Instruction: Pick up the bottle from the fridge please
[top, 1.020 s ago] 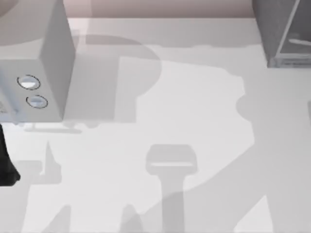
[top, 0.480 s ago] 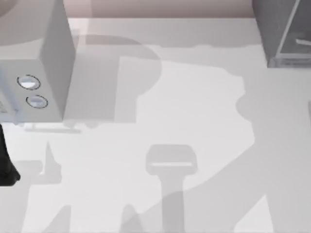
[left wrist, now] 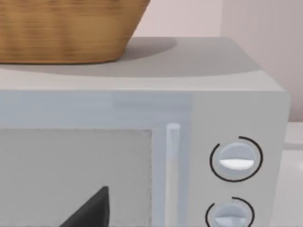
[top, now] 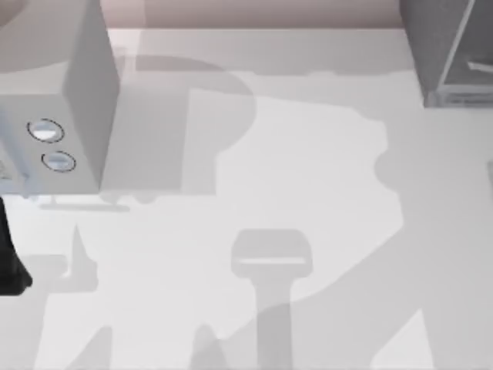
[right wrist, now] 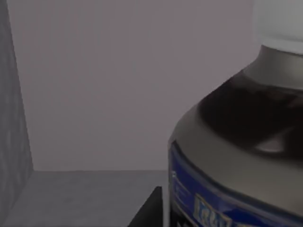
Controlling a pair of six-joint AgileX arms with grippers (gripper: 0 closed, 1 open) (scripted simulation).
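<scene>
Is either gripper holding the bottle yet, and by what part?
Cannot be told. The bottle sits close before the right wrist camera inside the fridge, but no grip is visible.

I'm working in what looks like a rendered kitchen: a grey microwave (left wrist: 142, 142) with two round dials (top: 51, 145) carries a wicker basket (left wrist: 66, 28) on top. Across the white counter (top: 308, 154) from it stands the fridge (top: 447, 54).

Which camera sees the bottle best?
The right wrist view: the bottle looms close inside the fridge, with white cap, dark body and blue label. The top view catches the fridge's outside, the left wrist view a dialled box.
</scene>
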